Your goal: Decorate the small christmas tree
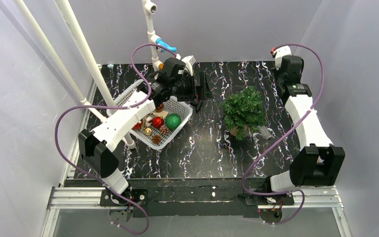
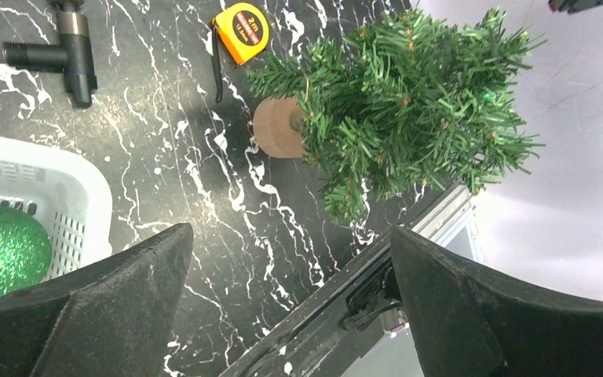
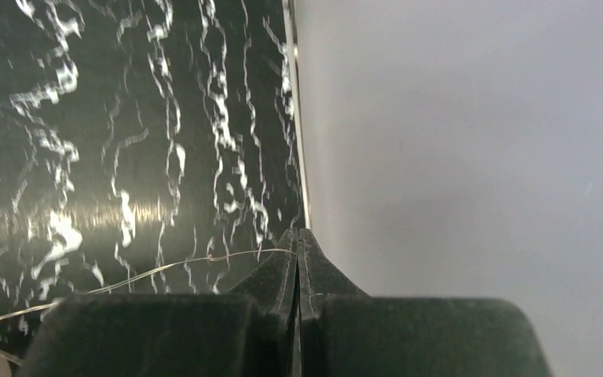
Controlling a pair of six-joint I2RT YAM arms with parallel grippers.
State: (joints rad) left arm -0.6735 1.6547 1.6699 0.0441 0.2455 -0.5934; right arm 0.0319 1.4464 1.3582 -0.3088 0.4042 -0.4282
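Small christmas tree (image 1: 245, 109) stands right of the spread left hand (image 1: 201, 89).

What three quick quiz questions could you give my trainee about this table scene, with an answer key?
1. True or false: the small dark green bristly Christmas tree stands on the black marbled tabletop, outside the white slotted plastic basket.
2. The left end effector is: A open; B shut on an ornament; C shut on the tree.
3. Fill in: the glittery green ball ornament lies in the ____.
Key: 1 true; 2 A; 3 basket.
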